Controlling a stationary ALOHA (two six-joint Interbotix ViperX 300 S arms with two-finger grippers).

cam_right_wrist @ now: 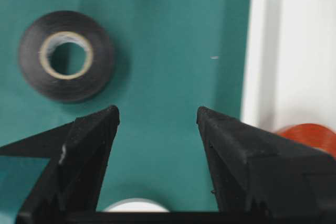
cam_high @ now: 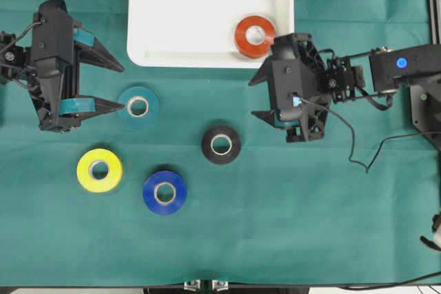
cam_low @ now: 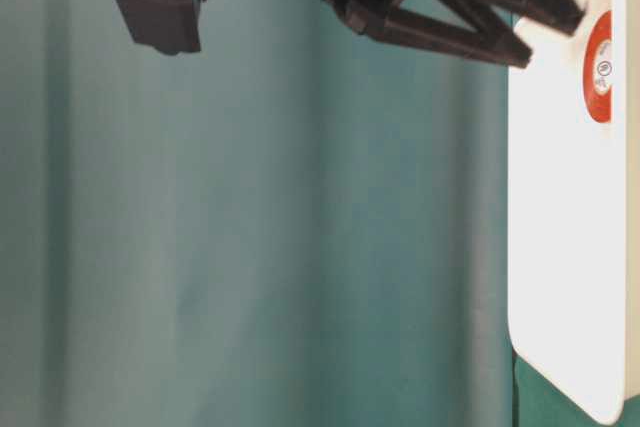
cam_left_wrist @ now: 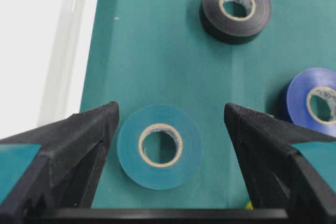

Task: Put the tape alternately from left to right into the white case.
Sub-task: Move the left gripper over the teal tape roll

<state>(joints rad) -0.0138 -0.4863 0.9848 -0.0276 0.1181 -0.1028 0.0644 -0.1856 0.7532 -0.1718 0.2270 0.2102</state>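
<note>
Red roll (cam_high: 254, 36) sits inside white case (cam_high: 207, 15), at its 4 o'clock corner. Left gripper (cam_high: 114, 86) spread wide, empty, teal roll (cam_high: 138, 107) at its 3 o'clock. Right gripper (cam_high: 256, 96) spread, empty. Risk: left jaws descending off-centre could shove teal aside; the right could clip black roll (cam_high: 221, 144).

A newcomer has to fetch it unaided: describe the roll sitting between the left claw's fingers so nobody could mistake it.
Start at the white case at the top of the green table, then drop just below its lower left corner. There, between the open left claw fingers, lies the teal roll flat on the cloth. It almost matches the cloth, unlike the yellow roll and blue roll nearby.
</note>
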